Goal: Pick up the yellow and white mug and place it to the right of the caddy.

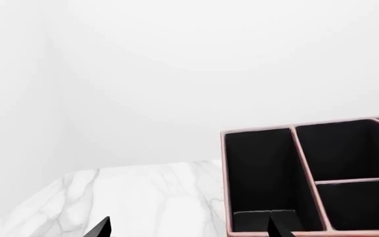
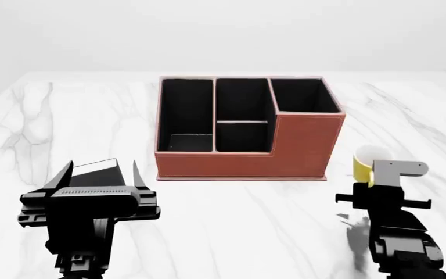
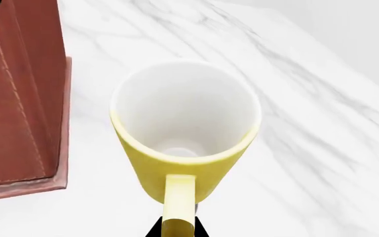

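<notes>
Pinching the handle of the yellow and white mug [image 3: 186, 133], your right gripper [image 3: 176, 228] held it upright, just right of the caddy [image 2: 243, 125] on the marble table [image 2: 231, 226]. Your left gripper [image 2: 99, 174] hung spread apart, well left, grasping nothing.

This is a bare simulated test room rather than any lived-in home or shop. A white marble worktop [image 2: 231, 232] with grey veining fills the whole foreground in the head view, and behind it rise plain, featureless pale walls [image 2: 223, 29] that meet at a corner in the left wrist view. The only furnishings on the worktop are a reddish-brown desk caddy [image 2: 243, 154] with black-lined compartments, a yellow and white mug [image 2: 366, 160] just beside it, and a black book-like object with a white top at the left.
</notes>
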You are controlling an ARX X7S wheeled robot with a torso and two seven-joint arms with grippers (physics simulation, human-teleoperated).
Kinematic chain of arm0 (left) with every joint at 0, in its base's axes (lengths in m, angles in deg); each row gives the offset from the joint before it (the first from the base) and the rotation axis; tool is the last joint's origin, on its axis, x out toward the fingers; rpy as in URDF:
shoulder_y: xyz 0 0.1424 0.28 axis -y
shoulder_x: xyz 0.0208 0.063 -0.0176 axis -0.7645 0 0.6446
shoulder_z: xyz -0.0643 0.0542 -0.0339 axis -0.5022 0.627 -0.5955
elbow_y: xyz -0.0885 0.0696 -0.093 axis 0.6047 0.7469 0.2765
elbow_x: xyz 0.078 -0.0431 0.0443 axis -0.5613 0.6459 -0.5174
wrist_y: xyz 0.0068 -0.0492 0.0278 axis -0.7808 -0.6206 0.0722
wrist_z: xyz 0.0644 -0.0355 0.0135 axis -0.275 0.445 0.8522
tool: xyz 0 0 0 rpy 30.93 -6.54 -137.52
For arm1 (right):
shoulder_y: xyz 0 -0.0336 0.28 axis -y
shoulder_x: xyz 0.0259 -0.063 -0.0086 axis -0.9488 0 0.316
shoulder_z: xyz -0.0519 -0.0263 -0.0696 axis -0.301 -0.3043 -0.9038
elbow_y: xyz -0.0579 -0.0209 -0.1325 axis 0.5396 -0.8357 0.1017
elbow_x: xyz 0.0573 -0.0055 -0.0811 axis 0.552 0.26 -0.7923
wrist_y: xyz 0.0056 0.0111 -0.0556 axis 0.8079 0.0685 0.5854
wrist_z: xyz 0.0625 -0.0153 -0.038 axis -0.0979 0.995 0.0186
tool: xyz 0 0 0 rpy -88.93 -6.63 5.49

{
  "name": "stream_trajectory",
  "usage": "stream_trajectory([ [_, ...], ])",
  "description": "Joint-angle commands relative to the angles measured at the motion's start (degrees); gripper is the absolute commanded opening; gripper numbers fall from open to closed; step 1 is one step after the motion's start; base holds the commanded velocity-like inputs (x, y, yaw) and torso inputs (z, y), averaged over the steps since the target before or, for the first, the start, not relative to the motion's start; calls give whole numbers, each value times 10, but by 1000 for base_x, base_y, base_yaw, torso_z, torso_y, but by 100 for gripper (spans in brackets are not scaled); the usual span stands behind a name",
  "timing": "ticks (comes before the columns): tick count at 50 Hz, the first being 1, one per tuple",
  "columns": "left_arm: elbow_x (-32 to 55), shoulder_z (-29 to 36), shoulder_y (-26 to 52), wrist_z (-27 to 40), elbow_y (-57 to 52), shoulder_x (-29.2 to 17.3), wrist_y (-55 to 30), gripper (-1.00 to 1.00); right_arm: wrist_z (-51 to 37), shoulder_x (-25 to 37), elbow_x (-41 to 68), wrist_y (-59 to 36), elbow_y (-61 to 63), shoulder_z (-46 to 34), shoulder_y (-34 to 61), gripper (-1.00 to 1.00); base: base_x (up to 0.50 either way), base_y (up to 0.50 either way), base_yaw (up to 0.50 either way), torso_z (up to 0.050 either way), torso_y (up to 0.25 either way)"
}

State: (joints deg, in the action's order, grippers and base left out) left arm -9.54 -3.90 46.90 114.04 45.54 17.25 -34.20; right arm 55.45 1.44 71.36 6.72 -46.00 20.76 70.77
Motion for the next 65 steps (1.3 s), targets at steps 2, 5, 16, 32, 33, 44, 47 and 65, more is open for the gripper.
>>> stream_trajectory([
  [2, 1, 0, -1, 1, 2, -2, 3, 100, 4, -7, -44, 1, -9, 33, 9, -100, 0, 0, 0, 0, 0],
  [5, 2, 0, -2, 2, 2, -2, 4, 100, 4, -8, -50, -1, -9, 39, 9, -100, 0, 0, 0, 0, 0],
  [16, 3, 1, 0, 2, 3, -3, 4, 100, 7, -7, -63, -7, -9, 54, 6, -100, 0, 0, 0, 0, 1],
  [32, 5, 5, 5, 5, 3, -3, 0, 100, 9, -7, -70, -17, -9, 64, 4, -100, 0, 0, 0, 0, 0],
  [33, 5, 5, 5, 5, 2, -3, -1, 100, 9, -7, -70, -18, -9, 64, 4, -100, 0, 0, 0, 10, 0],
  [44, 7, 4, 4, 7, -1, -5, 0, 100, 9, -7, -72, -17, -9, 66, 5, 100, 0, 0, 0, 0, 1],
  [47, 8, 3, 3, 7, -1, -6, 1, 100, 9, -7, -72, -16, -9, 67, 5, 100, 0, 0, 0, 0, 0],
  [65, 9, 5, 2, 10, -4, -8, 3, 100, 13, 3, -70, 10, -9, 74, -3, 100, 0, 0, 0, 0, 0],
])
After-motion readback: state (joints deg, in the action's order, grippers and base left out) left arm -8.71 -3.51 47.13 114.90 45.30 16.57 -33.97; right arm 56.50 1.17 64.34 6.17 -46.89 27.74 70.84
